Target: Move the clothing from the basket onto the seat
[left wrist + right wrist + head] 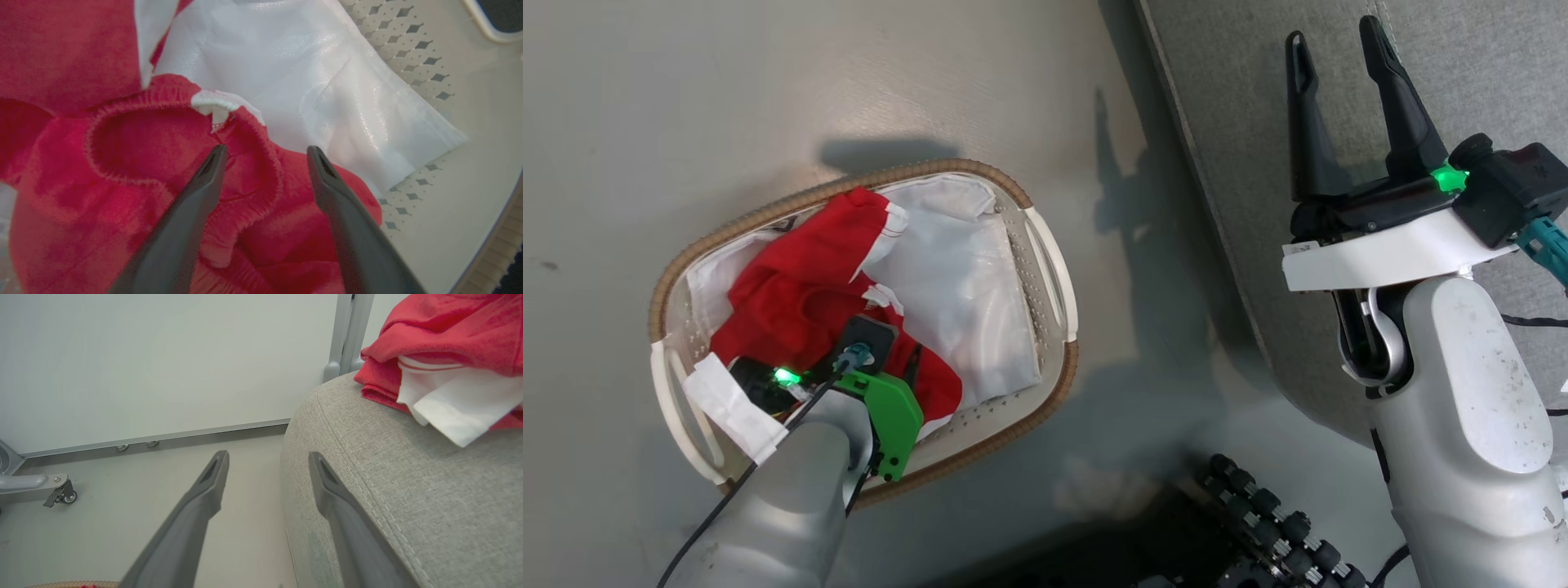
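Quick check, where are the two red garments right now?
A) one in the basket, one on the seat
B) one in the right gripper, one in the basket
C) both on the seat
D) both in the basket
A: one red garment lies in the basket under the open left gripper, and the other red garment lies on the seat.

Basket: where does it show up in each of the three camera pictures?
Head view: basket left of centre on the floor, red clothing inside.
Left wrist view: its perforated cream wall along the right side, beside the clothing.
Right wrist view: a thin sliver at the bottom edge, left.
Shared landmark: the woven rim, ringing the basket in the head view, in the left wrist view's lower right corner, the sliver itself in the right.
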